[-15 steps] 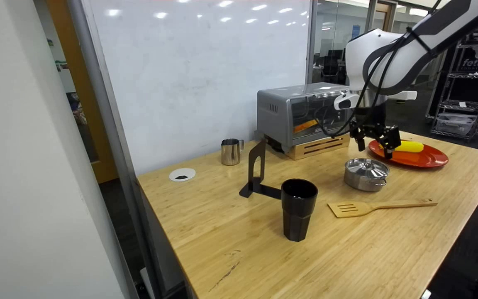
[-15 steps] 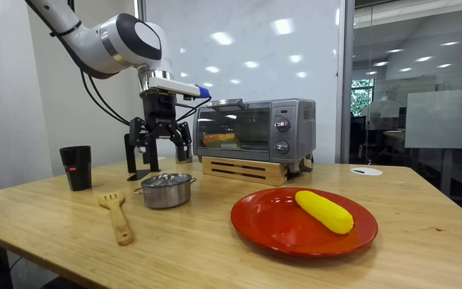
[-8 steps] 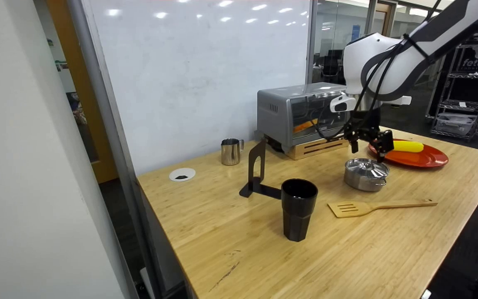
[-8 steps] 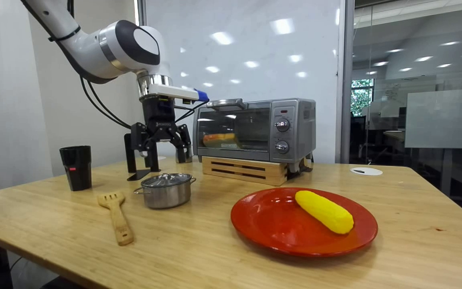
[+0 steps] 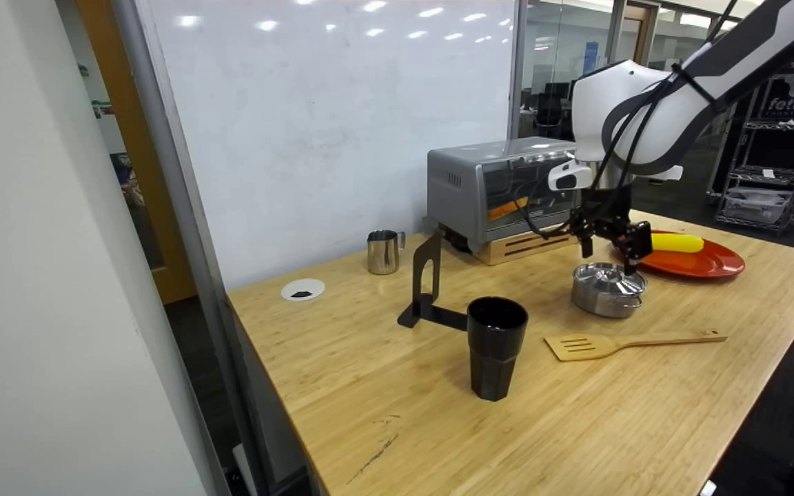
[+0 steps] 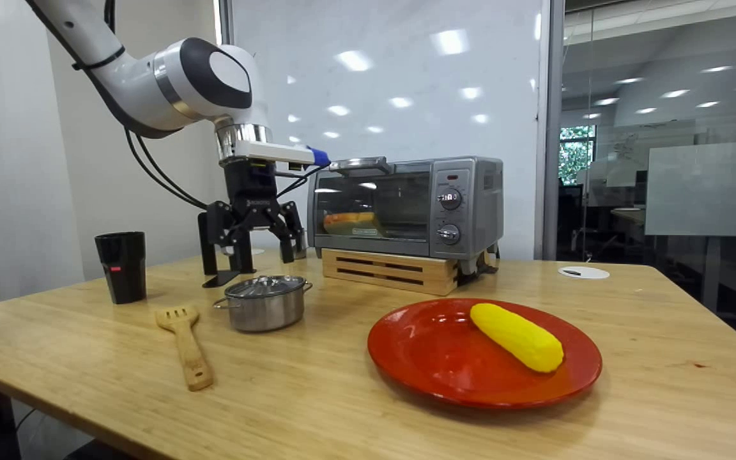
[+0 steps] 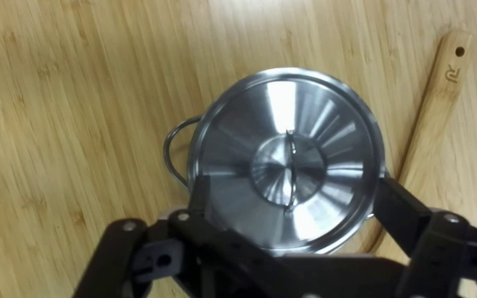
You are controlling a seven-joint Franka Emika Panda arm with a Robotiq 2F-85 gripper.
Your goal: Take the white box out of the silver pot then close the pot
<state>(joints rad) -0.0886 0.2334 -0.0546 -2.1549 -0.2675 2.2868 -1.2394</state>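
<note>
The silver pot point(image 5: 604, 302) stands on the table with its metal lid on, in both exterior views point(image 6: 267, 313). In the wrist view the lid point(image 7: 238, 124) fills the middle, and its thin wire handle point(image 7: 293, 169) runs between my fingers. My gripper point(image 5: 608, 260) points down and is wide open and empty. It hangs above the pot, apart from it, as an exterior view point(image 6: 262, 257) shows. In the wrist view my gripper point(image 7: 293, 186) has a fingertip on either side of the lid. The white box is out of view; the inside of the pot is hidden by the lid.
A wooden spatula point(image 5: 593, 346) lies beside the pot. A red plate point(image 6: 419, 358) with a yellow object point(image 6: 518, 338) is near. A black cup point(image 5: 495, 351), black metal stand point(image 5: 418, 275), steel cup point(image 5: 383, 253) and toaster oven point(image 6: 470, 211) on a wooden crate point(image 6: 390, 271) stand around.
My gripper has come down closer to the pot lid and shifted a little sideways over it, still open. The pot, its lid and the other objects have not moved.
</note>
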